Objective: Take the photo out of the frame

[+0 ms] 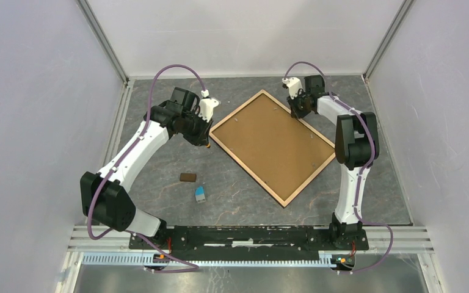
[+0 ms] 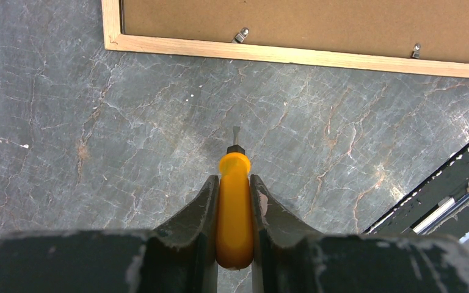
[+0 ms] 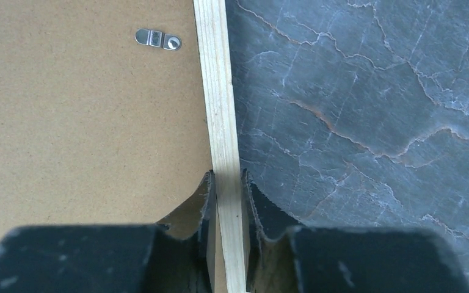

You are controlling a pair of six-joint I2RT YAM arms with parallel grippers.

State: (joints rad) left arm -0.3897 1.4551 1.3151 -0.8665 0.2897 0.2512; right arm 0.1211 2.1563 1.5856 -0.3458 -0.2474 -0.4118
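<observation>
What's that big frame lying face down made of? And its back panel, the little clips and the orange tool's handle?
The frame has a rim that looks like pale unfinished wood, with straight grain lines. Its backing board seems to be matte brown fibreboard, flat and faintly speckled. The clip is shiny metal, probably steel. The screwdriver handle looks like glossy, slightly translucent orange plastic.

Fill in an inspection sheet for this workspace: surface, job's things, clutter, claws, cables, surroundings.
Surface: grey marbled table.
Job's things: frame lies face down, brown back up; photo not visible.
Clutter: small brown block and blue-white item, both apart from the frame.
Claws: left claw shut on an orange screwdriver; right claw shut on the frame's wood rim.
Cables: purple cables loop over both arms.
Surroundings: white walls on three sides.
</observation>
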